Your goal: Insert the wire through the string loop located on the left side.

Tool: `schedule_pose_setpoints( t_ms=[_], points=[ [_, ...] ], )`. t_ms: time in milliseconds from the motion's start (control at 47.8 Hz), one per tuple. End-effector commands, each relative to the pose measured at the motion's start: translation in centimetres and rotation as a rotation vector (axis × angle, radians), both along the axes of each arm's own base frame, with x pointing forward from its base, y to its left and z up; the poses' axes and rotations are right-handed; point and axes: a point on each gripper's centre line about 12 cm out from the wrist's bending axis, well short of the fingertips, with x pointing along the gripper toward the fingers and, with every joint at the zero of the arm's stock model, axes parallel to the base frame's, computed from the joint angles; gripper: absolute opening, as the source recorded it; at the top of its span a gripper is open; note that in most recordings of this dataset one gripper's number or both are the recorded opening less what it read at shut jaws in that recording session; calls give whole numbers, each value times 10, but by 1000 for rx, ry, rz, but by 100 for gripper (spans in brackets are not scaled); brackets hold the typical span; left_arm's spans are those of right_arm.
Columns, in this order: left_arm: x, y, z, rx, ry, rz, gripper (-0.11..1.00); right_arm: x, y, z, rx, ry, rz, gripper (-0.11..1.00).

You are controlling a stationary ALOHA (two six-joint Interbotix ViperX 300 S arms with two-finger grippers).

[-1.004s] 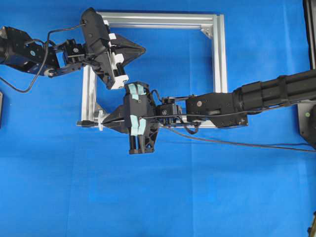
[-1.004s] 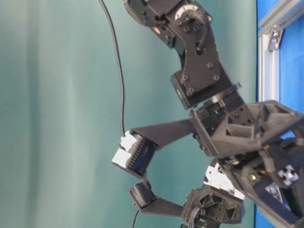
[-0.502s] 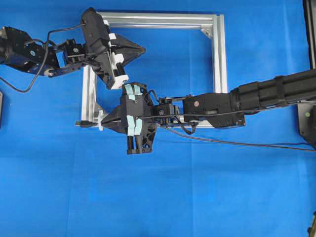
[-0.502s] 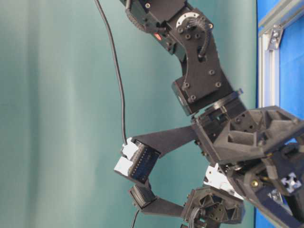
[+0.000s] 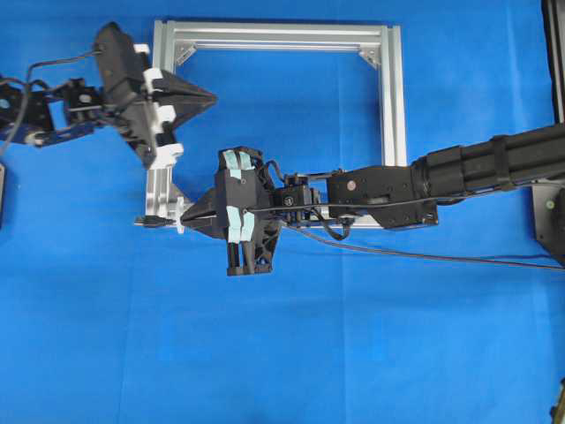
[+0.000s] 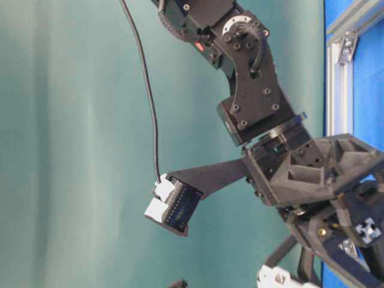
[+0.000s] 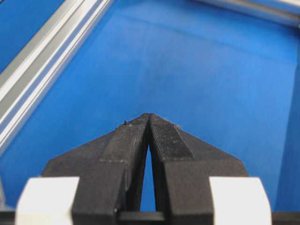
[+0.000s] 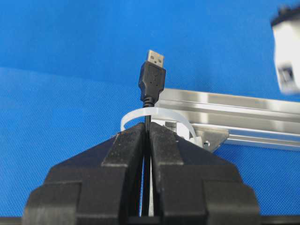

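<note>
My right gripper (image 5: 184, 218) is shut on the wire (image 8: 146, 110), a thin black cable, just behind its USB plug (image 8: 152, 77). The plug (image 5: 152, 221) sticks out past the left side of the silver frame (image 5: 393, 106). The white string loop (image 8: 157, 114) arches right at my right fingertips, with the cable passing under the arch and the plug beyond it. The rest of the wire (image 5: 424, 257) trails to the right over the blue mat. My left gripper (image 5: 212, 95) is shut and empty, hovering by the frame's upper left corner, its fingertips (image 7: 148, 116) together.
The frame's rail (image 8: 243, 112) runs right of the loop, and another rail (image 7: 42, 70) lies left of my left gripper. My right arm (image 5: 477, 172) stretches across the frame's lower bar. A robot cable (image 6: 147, 90) hangs in the table-level view.
My left arm has pulled back to the left, from inside the frame to its upper left corner. My right gripper holds the wire at the loop, nearly still.
</note>
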Motion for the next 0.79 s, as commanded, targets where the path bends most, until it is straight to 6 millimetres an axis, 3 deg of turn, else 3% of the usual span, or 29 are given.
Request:
schedule_pose_setpoints(
  t_ms=[0, 230, 335, 502, 774],
  points=[
    [-14, 0, 8, 11, -22, 10, 0, 4, 0, 17, -1, -43, 2, 3],
    [-61, 2, 4, 5, -3, 69, 0, 4, 0, 16, -1, -41, 2, 3],
    [-73, 0, 5, 7, -9, 82, 0, 4, 0, 16, -1, -41, 2, 3],
    [-79, -2, 5, 7, -10, 83, 0, 4, 0, 16, -1, -41, 2, 3],
    [-73, -6, 7, -1, -23, 61, 0, 4, 0, 16, -1, -41, 2, 3]
  ],
)
